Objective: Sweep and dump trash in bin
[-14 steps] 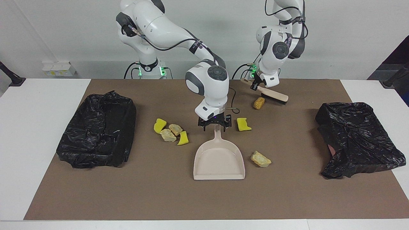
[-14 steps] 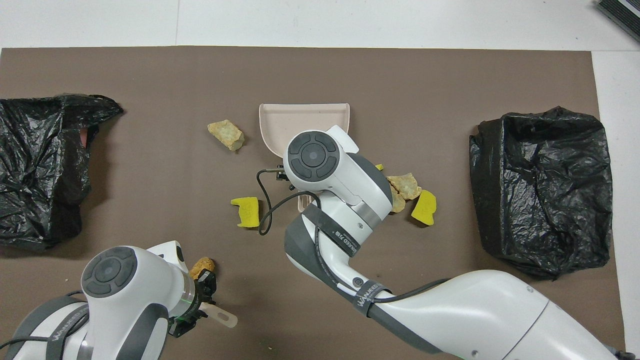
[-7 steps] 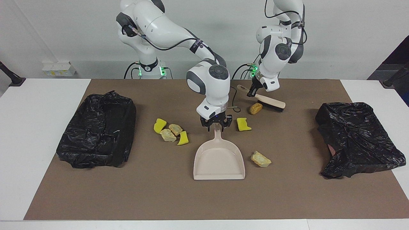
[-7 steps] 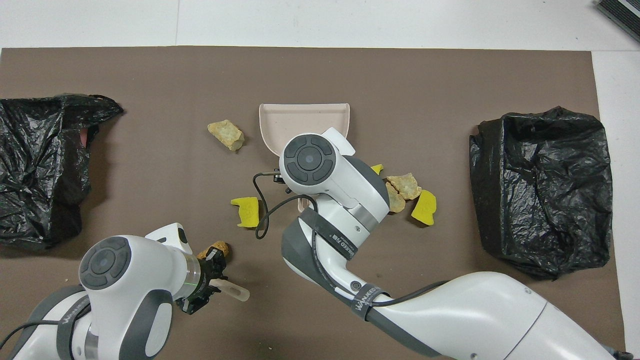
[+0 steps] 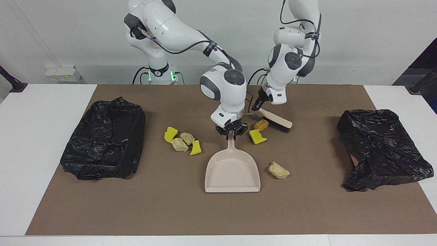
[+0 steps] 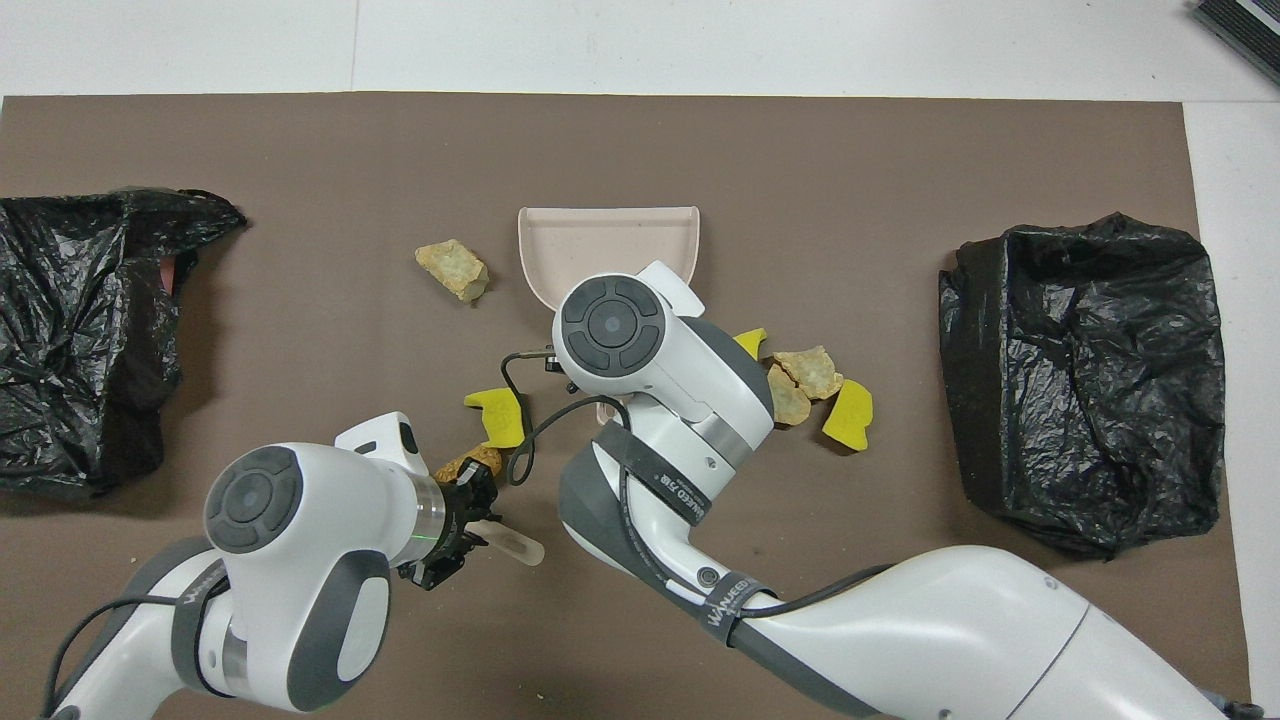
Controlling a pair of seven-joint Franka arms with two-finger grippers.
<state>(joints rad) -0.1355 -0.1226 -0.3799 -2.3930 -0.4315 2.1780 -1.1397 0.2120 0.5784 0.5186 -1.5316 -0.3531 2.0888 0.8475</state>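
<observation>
My right gripper [image 5: 231, 133] is shut on the handle of the beige dustpan [image 5: 232, 172], which lies flat on the brown mat; in the overhead view the dustpan [image 6: 600, 240] is partly under that arm. My left gripper [image 5: 257, 106] is shut on the wooden brush [image 5: 278, 120], whose bristles touch a tan chunk [image 5: 261, 124] lying against a yellow sponge piece [image 5: 256, 137]. Another tan chunk [image 5: 278, 170] lies beside the dustpan. A cluster of two yellow pieces [image 5: 170, 134] and two tan chunks [image 5: 179, 145] lies toward the right arm's end.
Two bins lined with black bags stand on the mat, one at the right arm's end [image 5: 104, 143] and one at the left arm's end [image 5: 382, 148]. A cable [image 6: 520, 450] hangs from the right wrist.
My left gripper has swept the brush toward the dustpan handle, pushing the tan chunk up against the yellow sponge piece. My right gripper has shut on the dustpan handle and nudged the pan slightly.
</observation>
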